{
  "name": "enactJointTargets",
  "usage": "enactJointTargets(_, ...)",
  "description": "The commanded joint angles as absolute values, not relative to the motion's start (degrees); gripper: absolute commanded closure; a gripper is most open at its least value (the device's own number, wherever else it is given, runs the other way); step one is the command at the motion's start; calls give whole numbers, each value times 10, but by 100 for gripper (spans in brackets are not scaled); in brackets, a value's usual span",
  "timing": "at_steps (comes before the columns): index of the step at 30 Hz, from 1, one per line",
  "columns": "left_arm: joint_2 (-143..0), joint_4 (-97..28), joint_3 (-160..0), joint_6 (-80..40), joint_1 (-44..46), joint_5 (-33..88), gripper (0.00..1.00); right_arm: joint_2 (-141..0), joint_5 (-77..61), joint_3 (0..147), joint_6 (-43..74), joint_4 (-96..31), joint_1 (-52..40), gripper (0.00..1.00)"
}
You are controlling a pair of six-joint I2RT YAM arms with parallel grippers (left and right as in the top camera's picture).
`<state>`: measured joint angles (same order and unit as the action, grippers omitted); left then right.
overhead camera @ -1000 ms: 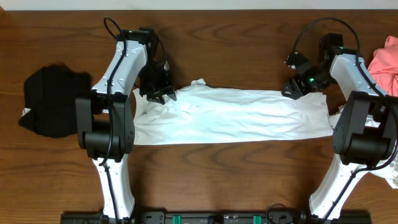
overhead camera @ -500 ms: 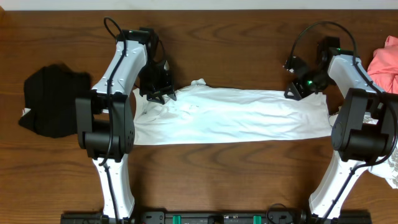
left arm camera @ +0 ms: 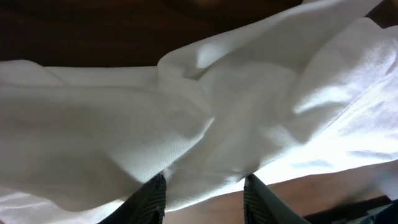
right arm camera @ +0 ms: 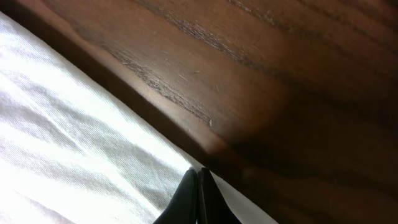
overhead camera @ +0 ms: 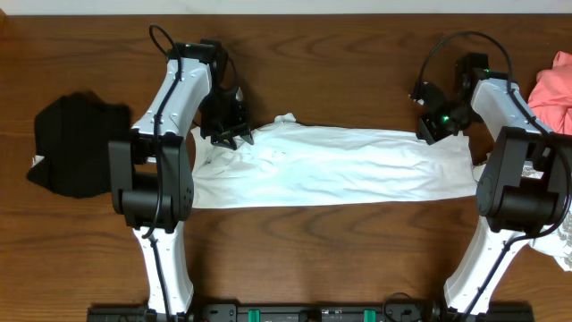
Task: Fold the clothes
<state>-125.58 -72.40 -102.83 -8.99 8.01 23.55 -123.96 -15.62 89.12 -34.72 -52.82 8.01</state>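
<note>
1. The white T-shirt (overhead camera: 331,165) lies flat on the tabletop (overhead camera: 340,259) as one long band. Its long axis runs from left to right, between the two arms.
2. The band's left end is wider and a little crumpled, with a small peak of cloth on its far edge. The right end is straighter.
3. I count one white T-shirt, one black garment (overhead camera: 76,143), one pink garment (overhead camera: 556,85), two arms and two claws.
4. The black garment lies in a heap near the left edge, well apart from the T-shirt.
5. The left claw (overhead camera: 234,136) is at the far left corner of the T-shirt. In the left wrist view its fingers (left arm camera: 149,199) stand partly apart, with bunched white cloth in the gap. I cannot tell whether they clamp it.
6. The right claw (overhead camera: 435,132) is at the far right corner. In the right wrist view its fingers (right arm camera: 189,193) are pressed together, with the tips just at the cloth's edge. I cannot see whether cloth is pinched between them.
7. The right frame edge cuts off the pink garment.
8. More pale cloth (overhead camera: 561,246) lies beside the right arm's base. It is partly hidden, and its pattern is too small to make out.
</note>
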Motion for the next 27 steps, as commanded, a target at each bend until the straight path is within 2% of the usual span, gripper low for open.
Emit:
enactJointTargets(1, -1252, -726, -1025, -87, 81, 226, 59, -1224, -152, 891, -337, -533, 76, 99)
enactJointTargets(9, -1252, -722, -1025, -87, 81, 226, 59, -1159, -175, 891, -337, -557, 75, 99)
enactJointTargets(22, -1252, -737, -1025, -87, 81, 227, 59, -1135, -196, 891, -313, -738, 59, 99)
enactJointTargets(25, -1252, -761, -1025, -87, 81, 234, 59, -1135, -196, 891, -297, -763, 54, 93)
enactJointTargets(27, -1252, -785, -1025, -87, 81, 237, 59, -1135, -196, 891, -286, -782, 51, 93)
